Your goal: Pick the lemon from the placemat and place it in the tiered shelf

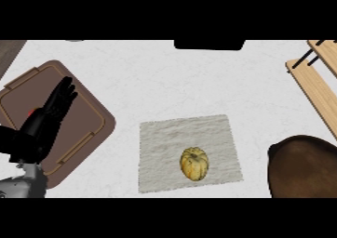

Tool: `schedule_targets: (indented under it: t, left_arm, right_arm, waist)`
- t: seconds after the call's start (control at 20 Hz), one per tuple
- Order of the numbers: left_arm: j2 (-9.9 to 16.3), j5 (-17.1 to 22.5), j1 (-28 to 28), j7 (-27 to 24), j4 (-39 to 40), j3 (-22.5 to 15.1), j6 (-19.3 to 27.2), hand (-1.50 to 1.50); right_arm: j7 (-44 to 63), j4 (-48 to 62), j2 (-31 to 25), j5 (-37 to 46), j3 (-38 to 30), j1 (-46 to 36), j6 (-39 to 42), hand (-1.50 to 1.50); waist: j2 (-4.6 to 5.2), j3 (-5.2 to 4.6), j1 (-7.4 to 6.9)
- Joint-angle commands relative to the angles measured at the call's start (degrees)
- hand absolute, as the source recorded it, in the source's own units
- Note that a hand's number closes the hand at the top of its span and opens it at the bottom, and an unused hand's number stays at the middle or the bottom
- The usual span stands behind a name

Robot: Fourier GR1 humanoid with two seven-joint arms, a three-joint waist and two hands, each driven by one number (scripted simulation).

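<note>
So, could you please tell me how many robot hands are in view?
1: the left hand at the left, fingers straight, over the brown tray. The right hand does not show.

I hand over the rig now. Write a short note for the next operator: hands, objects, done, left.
Left hand: open, fingers straight, over the brown tray at left, holding nothing.
Right hand: not in view.
Lemon: lying on the placemat, untouched.
Tiered shelf: at the right edge; no lemon shows on it.
Done: nothing yet.
Left: grasp the lemon, carry it right, set it in the shelf.
</note>
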State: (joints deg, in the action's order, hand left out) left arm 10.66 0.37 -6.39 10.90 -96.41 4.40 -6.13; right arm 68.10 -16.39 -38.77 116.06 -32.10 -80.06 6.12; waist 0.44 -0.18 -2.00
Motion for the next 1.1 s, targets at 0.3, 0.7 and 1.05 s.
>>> schedule_targets:
  t: [0.3,0.7,1.05]
  left_arm:
    - [-0.18,-0.26,-0.07,-0.7,1.47,-0.14,-0.29,0.0]
    - [0.03,-0.4,0.02,0.86,1.1,0.37,0.35,0.0]
    - [0.25,-0.27,3.15,-1.26,1.4,1.27,0.05,0.0]
  right_arm:
    - [14.28,-14.06,2.42,5.78,3.56,-6.23,-6.9,-1.5]
    - [17.1,-32.68,4.35,9.47,2.05,-10.67,-10.33,-1.5]
    - [15.54,-51.46,14.45,14.3,2.9,-11.78,-1.79,-1.5]
  waist:
    - [0.07,0.08,-0.29]
    - [-0.98,0.16,0.96]
    - [-1.63,0.07,2.36]
